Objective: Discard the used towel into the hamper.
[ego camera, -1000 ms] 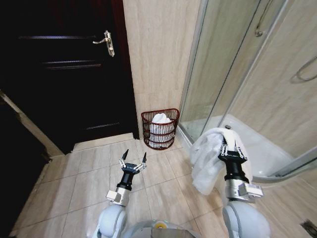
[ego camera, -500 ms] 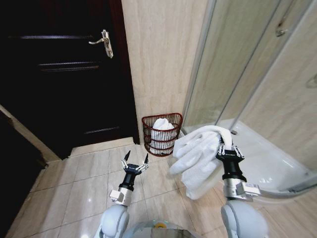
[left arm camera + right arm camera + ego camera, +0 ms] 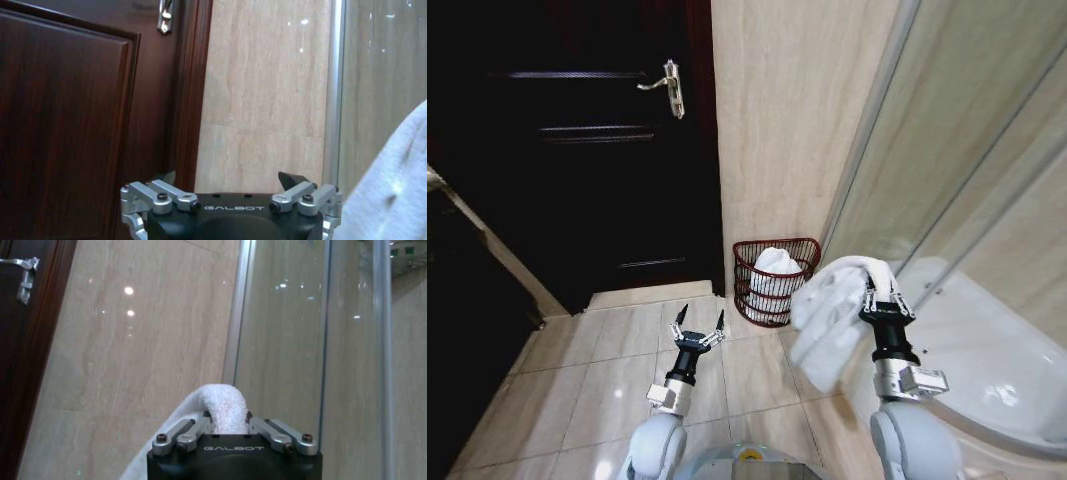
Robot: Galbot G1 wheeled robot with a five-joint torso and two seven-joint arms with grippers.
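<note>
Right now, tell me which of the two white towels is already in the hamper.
The bundled towel sitting inside the hamper by the wall. The other white towel hangs draped from the right gripper, above the floor tiles, nearer the robot.

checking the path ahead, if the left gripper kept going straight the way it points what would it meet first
Probably the beige wall beside the door frame; the left gripper, jaws open, points at it. Depth is unclear.
</note>
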